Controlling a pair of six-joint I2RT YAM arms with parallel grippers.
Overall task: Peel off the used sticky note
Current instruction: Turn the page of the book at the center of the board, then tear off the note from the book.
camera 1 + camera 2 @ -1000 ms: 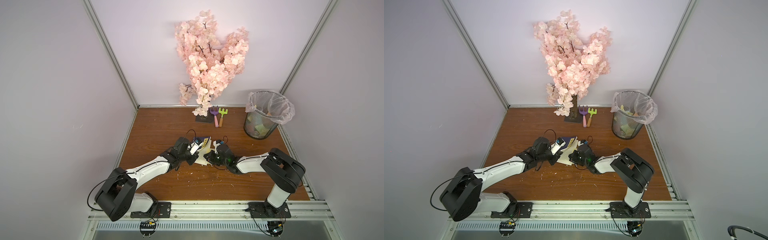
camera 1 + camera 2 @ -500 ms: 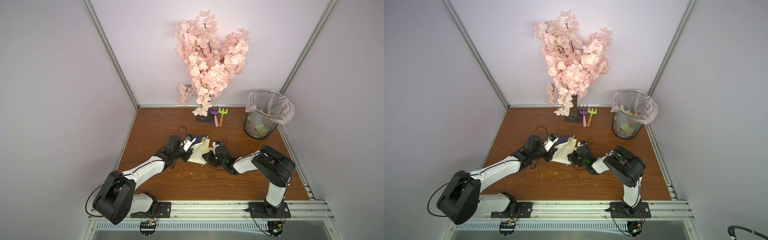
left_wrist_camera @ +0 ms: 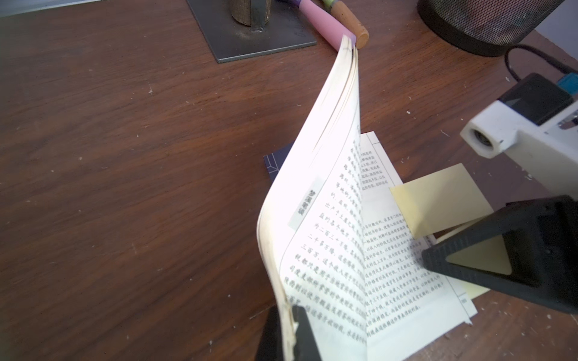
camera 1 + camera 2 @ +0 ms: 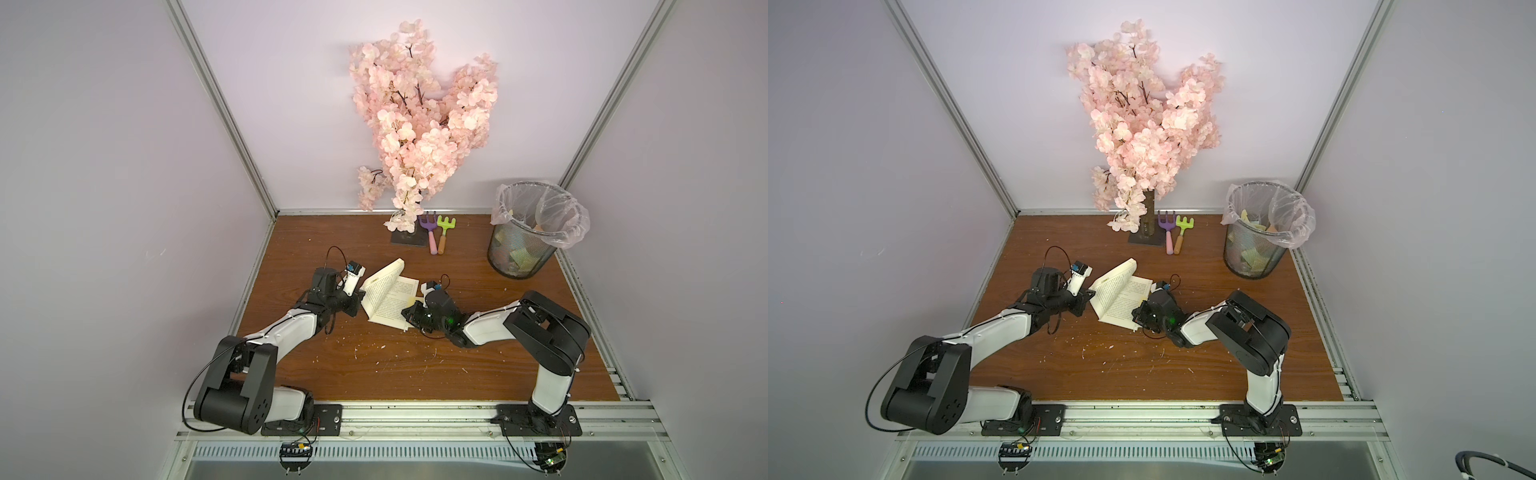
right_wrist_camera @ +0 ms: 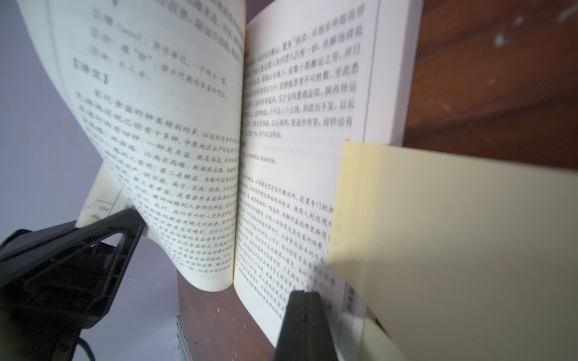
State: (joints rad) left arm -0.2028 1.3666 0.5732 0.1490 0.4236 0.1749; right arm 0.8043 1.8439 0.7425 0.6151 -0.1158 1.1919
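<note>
An open book [image 4: 390, 297] [image 4: 1121, 297] lies mid-table. My left gripper [image 4: 360, 293] [image 3: 289, 315] is shut on the edge of a sheaf of pages [image 3: 316, 175], which it holds curved up off the book. A pale yellow sticky note [image 3: 438, 200] [image 5: 453, 250] is stuck on the flat right-hand page [image 5: 297, 162] and juts past its outer edge. My right gripper [image 4: 409, 312] [image 5: 305, 293] is shut with nothing between its jaws. Its tips rest on that page just beside the note.
A mesh waste bin [image 4: 525, 245] with a plastic liner stands at the back right. A pink blossom tree [image 4: 419, 124] on a metal base plate [image 3: 259, 34] and two toy rakes [image 4: 438, 235] stand at the back. Paper crumbs dot the wooden table [image 4: 374, 365].
My left gripper has drawn to the left with the pages, and the book now gapes wider. The right gripper has stayed on the right-hand page.
</note>
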